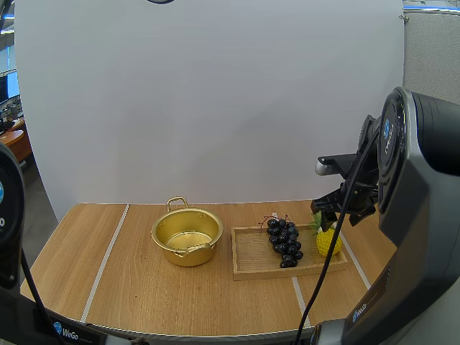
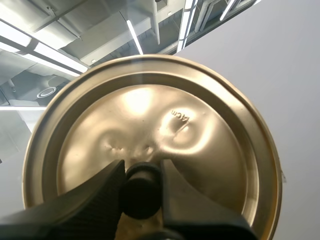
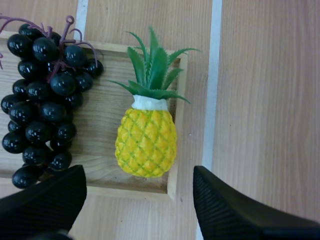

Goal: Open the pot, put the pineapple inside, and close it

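Our left end effector (image 2: 142,186) pinches the black knob (image 2: 141,196) of the gold lid (image 2: 150,120). The open pot (image 1: 188,256) sits on the table (image 1: 144,287) just left of the wooden tray (image 1: 253,260). On the tray lie black grapes (image 1: 284,241), then the pineapple (image 1: 328,242) at its right end. Our right end effector (image 3: 139,175) hangs spread wide over the pineapple.

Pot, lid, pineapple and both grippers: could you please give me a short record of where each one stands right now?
pot: open, upright on the table, beside the wooden tray
lid: off the pot, pinched by its knob in the left gripper
pineapple: lying on the wooden tray next to the grapes
right gripper: open, over the pineapple, not touching it
task stage: pot opened, pineapple not yet picked up
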